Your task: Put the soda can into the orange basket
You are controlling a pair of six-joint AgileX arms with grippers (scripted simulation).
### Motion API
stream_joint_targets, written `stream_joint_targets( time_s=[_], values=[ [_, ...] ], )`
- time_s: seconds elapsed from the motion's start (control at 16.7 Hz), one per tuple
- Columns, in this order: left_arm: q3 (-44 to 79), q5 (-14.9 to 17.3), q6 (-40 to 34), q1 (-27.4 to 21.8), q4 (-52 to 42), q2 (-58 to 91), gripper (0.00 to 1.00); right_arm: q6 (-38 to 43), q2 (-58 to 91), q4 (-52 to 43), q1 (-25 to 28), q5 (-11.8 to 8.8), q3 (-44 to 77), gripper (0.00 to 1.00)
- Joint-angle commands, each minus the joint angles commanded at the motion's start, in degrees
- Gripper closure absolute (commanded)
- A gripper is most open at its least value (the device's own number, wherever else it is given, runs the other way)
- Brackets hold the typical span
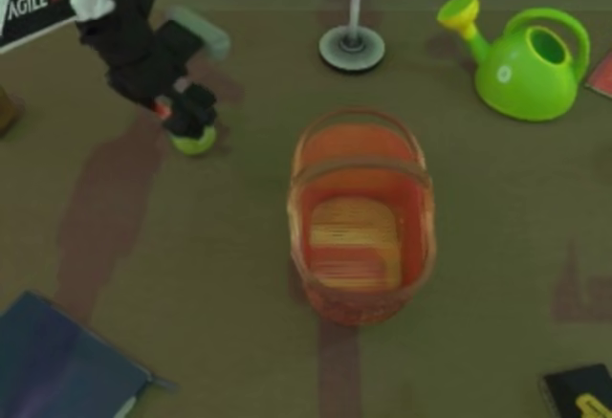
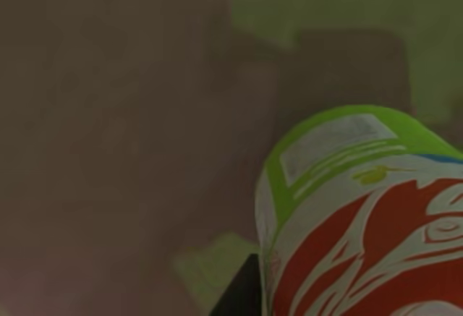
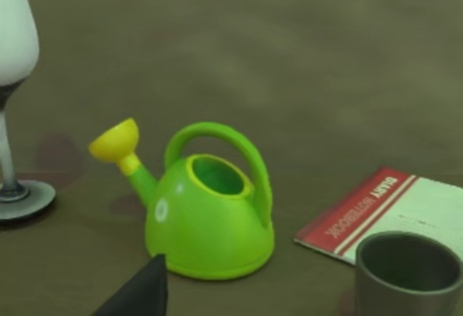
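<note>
A dull olive table (image 1: 220,275) with brownish shadow patches carries everything, and on its left side the left gripper (image 1: 189,123) reaches down with its dark fingers closed around the soda can (image 1: 194,139), a smooth cylinder whose lime-green end shows just below the jaws and whose red-and-white printed side sits in the lower right of the left wrist view. The orange basket (image 1: 360,215), an oval of woven wicker with an arched handle and a yellowish slatted floor, stands well apart from those jaws toward the table's middle. The right gripper (image 3: 137,291) shows only a dark fingertip, so I cannot tell how its jaws stand; beyond it sit a glossy green plastic watering can (image 3: 206,211) with a yellow spout, a wine glass (image 3: 14,99), a grey cup (image 3: 409,272) and a red-edged notebook (image 3: 380,211).

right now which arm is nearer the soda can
Left. Its end effector is right on top of the soda can, at the table's left. The right arm is out of the top view; its wrist camera looks at the green watering can, far right.
</note>
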Motion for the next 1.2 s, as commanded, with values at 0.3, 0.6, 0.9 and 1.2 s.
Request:
stream_joint_targets(
  time_s=[0.3, 0.6, 0.9, 1.2],
  values=[
    [-10.16, 16.57, -7.72, -2.07, 25.74, -4.13, 1.0, 0.0, 0.0, 0.0, 0.0, 0.0, 0.0, 0.0],
    [-23.27, 35.34, -17.23, -4.26, 56.88, -9.8, 1.0, 0.0, 0.0, 0.0, 0.0, 0.0, 0.0, 0.0],
    [-34.81, 51.46, -25.29, -6.02, 82.88, -16.34, 1.0, 0.0, 0.0, 0.0, 0.0, 0.0, 0.0, 0.0],
    [-40.92, 60.18, -29.31, -6.9, 94.89, -20.84, 1.0, 0.0, 0.0, 0.0, 0.0, 0.0, 0.0, 0.0]
  ],
)
